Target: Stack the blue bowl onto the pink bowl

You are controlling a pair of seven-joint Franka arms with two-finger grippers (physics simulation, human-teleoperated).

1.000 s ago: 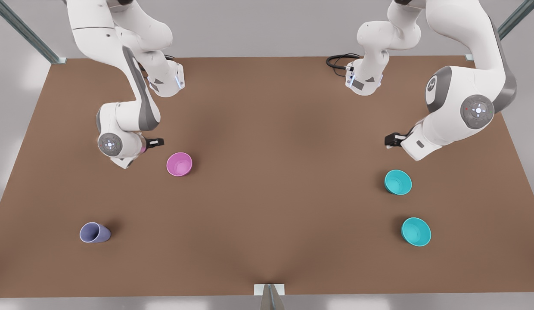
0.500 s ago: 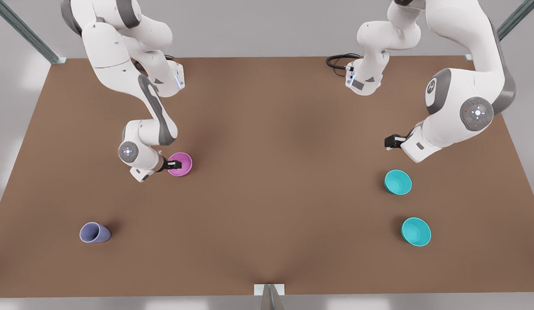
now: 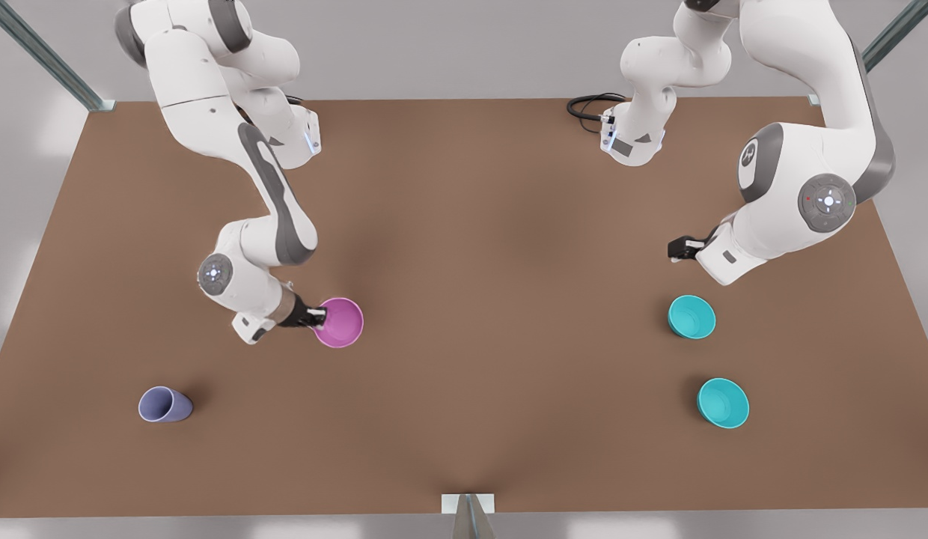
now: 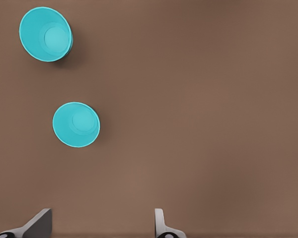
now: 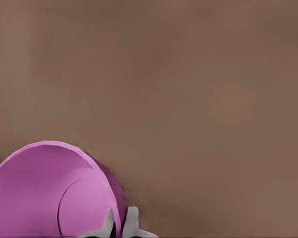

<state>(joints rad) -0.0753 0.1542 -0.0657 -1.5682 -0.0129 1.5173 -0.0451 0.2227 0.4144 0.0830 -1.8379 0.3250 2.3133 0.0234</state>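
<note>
While no bowl sat in another yet, the stacking was barely begun. Nearest, on the front view's right, lay the blue bowl [image 3: 723, 403], with its twin [image 3: 691, 317] just behind. On the front view's left, the right pincer [image 3: 319, 318] pinched the rim of the pink bowl [image 3: 340, 323]. Farther back on the right, the left pincer [image 4: 102, 225] hovered wide and empty over the counter [image 3: 494, 247]. No readable labels or writing appeared.
</note>
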